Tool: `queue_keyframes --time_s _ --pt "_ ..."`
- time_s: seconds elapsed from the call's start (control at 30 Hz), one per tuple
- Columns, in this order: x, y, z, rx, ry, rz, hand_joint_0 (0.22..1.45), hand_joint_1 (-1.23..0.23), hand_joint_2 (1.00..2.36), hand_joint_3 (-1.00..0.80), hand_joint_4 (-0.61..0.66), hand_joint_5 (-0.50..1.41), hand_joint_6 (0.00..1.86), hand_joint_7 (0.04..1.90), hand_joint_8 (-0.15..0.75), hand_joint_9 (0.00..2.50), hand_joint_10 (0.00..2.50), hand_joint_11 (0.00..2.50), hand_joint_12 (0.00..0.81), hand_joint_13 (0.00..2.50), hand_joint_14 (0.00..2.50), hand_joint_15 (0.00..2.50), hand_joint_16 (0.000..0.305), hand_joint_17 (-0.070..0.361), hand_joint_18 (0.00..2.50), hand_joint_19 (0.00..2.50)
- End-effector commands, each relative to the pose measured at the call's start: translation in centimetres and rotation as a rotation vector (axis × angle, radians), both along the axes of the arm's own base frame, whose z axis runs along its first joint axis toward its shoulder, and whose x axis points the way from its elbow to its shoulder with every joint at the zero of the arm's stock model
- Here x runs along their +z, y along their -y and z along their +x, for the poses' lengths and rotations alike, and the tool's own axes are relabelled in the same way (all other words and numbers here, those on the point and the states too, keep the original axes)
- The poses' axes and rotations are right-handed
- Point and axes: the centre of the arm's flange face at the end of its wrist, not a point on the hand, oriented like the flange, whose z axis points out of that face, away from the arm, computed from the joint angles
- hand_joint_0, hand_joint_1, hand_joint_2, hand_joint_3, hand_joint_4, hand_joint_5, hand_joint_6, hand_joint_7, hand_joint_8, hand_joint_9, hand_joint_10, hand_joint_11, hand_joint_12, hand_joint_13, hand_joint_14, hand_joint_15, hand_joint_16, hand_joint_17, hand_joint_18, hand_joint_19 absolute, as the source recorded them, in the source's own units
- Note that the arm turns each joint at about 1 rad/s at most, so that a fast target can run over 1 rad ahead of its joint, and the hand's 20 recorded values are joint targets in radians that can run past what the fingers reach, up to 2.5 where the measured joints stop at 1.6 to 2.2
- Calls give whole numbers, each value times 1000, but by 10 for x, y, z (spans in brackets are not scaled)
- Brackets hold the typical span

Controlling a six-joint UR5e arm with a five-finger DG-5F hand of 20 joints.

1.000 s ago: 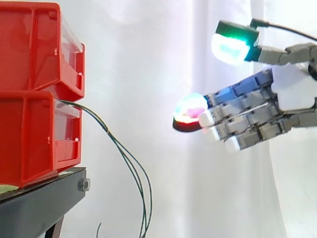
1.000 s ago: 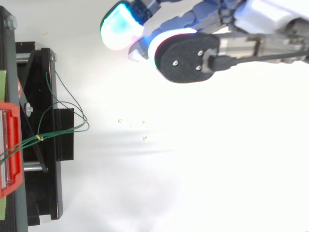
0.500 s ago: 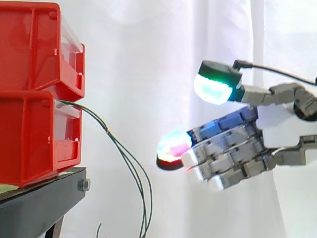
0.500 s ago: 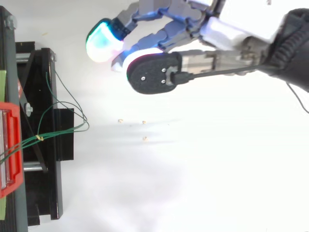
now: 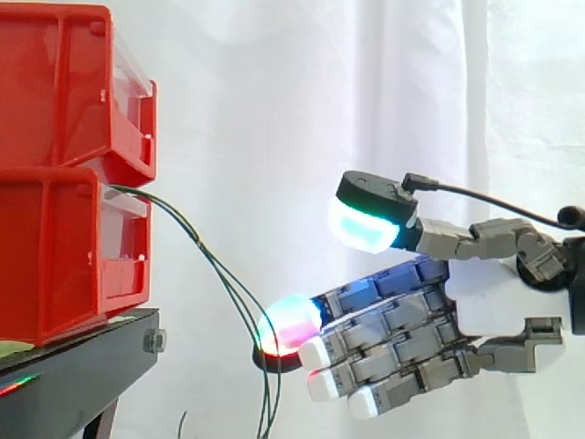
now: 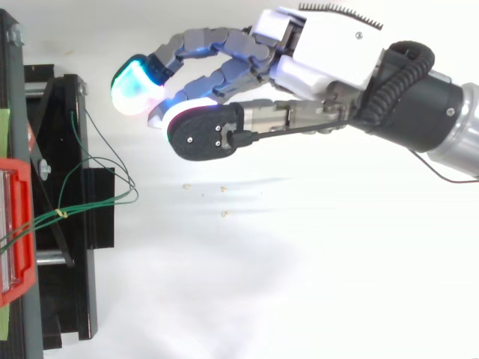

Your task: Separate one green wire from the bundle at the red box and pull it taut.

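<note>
Several thin green wires leave the lower red box and hang down in a loose bundle beside the black stand. From above, the wires loop out over the stand's edge. My hand reaches in from the right, open, fingers stretched toward the wires and thumb raised above them. The leading glowing fingertip sits behind the hanging wires; I cannot tell if it touches them. In the top view the hand lies beyond the wire loops, its fingertips near the stand. Nothing is held.
A second red box is stacked on the lower one. The white curtain hangs behind. A few small crumbs lie on the white floor surface to the right of the stand.
The hand has come down and leftward toward the hanging wires, staying open. The wires and boxes have not moved.
</note>
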Motion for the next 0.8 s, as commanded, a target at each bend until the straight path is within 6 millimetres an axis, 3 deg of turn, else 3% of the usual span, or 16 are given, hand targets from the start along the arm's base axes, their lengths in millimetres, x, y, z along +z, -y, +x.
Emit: queue_keyframes --time_s 0.0,0.3,0.57,0.7,0.73,0.77 --pt "-13 -11 9 7 38 5 568 -533 1001 -486 278 -189 502 680 294 845 5 216 265 785 7 205 37 83 691 300" --pt "5 -39 24 60 79 -24 569 -532 1001 -487 291 -181 502 703 293 845 5 217 265 784 8 205 37 84 693 308" --pt "7 -70 26 97 87 -35 569 -555 1001 -495 305 -170 502 753 291 829 5 212 263 777 7 205 38 85 696 315" --pt "-10 -73 34 104 91 -26 570 -556 1000 -497 308 -169 502 752 291 827 5 215 262 777 7 203 38 86 698 308" --pt "-27 -76 40 106 88 -18 569 -556 1000 -495 305 -169 502 751 290 828 6 209 263 777 7 209 38 86 699 314" --pt "-24 -76 47 104 108 2 570 -554 1000 -495 305 -170 502 755 290 828 5 210 262 777 7 206 38 86 699 318"
